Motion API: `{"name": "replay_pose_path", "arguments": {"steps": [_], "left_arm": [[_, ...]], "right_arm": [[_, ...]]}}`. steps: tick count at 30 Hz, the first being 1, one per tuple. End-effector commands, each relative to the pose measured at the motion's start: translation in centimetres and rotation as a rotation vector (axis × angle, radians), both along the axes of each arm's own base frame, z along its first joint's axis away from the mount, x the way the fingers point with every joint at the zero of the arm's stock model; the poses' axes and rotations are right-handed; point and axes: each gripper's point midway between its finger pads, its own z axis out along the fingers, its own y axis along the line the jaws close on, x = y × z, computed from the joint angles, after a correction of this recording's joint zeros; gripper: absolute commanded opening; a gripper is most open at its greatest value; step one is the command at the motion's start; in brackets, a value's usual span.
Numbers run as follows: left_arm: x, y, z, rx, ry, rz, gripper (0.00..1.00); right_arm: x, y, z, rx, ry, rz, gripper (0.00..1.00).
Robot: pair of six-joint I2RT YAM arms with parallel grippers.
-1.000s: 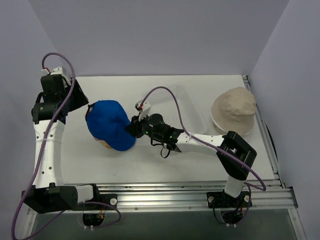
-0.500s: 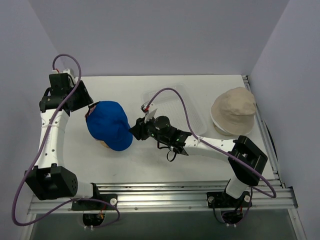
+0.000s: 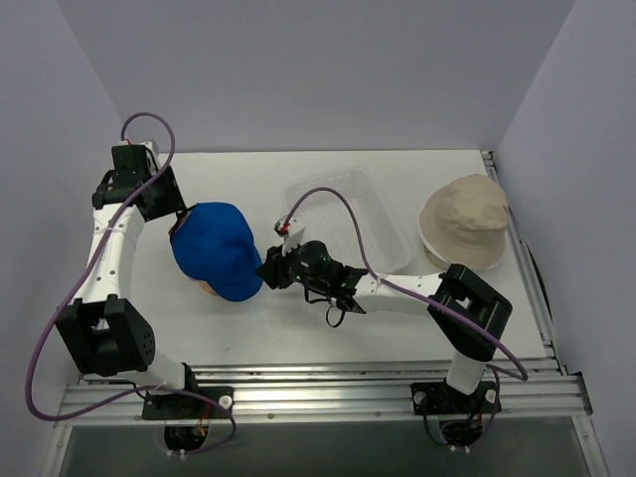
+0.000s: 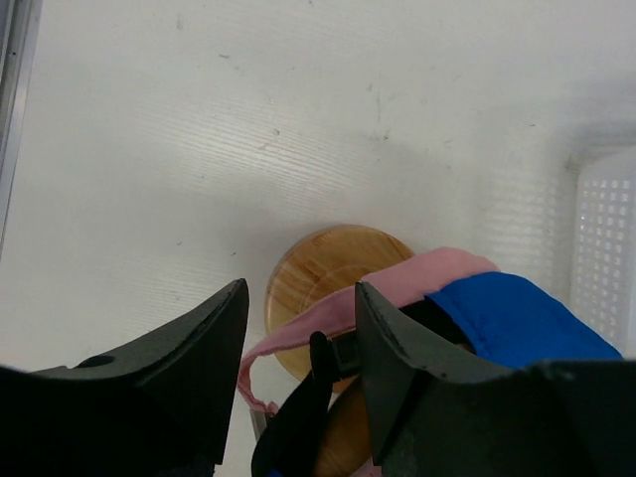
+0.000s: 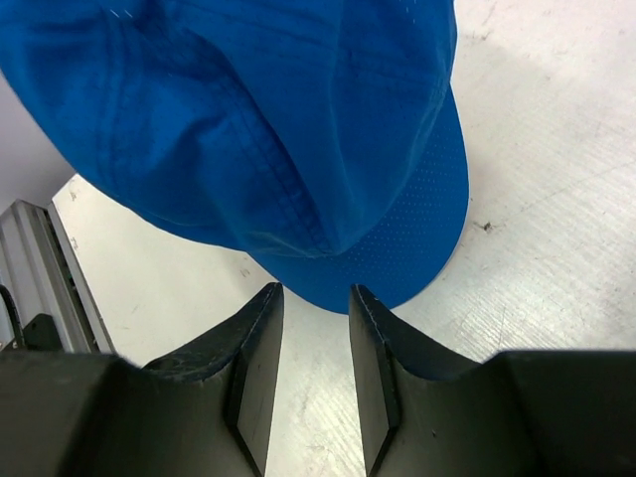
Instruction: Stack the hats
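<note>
Beside the blue cap point(image 3: 219, 248), left fingers point(image 4: 189, 343) and right fingers point(image 5: 258, 353) stand apart, gripping nothing.

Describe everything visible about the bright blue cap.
The bright blue cap is soft cloth with stitched panel seams and a finely dotted brim. It sits crown-up over a pink cap, whose edge and strap peek out beneath it, on a round wooden form. Its brim points towards the right hand, which is open just short of it, with no contact visible.
</note>
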Motion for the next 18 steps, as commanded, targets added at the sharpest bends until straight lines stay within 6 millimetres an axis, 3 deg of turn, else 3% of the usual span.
{"name": "replay_pose_path", "arguments": {"steps": [1, 10, 18], "left_arm": [[1.1, 1.6, 0.8, 0.068, -0.036, 0.034, 0.55], [1.2, 2.4, 1.1, 0.102, -0.049, 0.057, 0.54], [1.6, 3.7, -1.4, 0.145, 0.017, 0.104, 0.53]], "right_arm": [[0.3, 1.0, 0.2, 0.056, -0.025, -0.003, 0.29], [1.2, 2.4, -3.1, 0.041, 0.007, -0.011, 0.27], [1.9, 3.6, -5.4, 0.037, 0.032, -0.013, 0.26]]}}
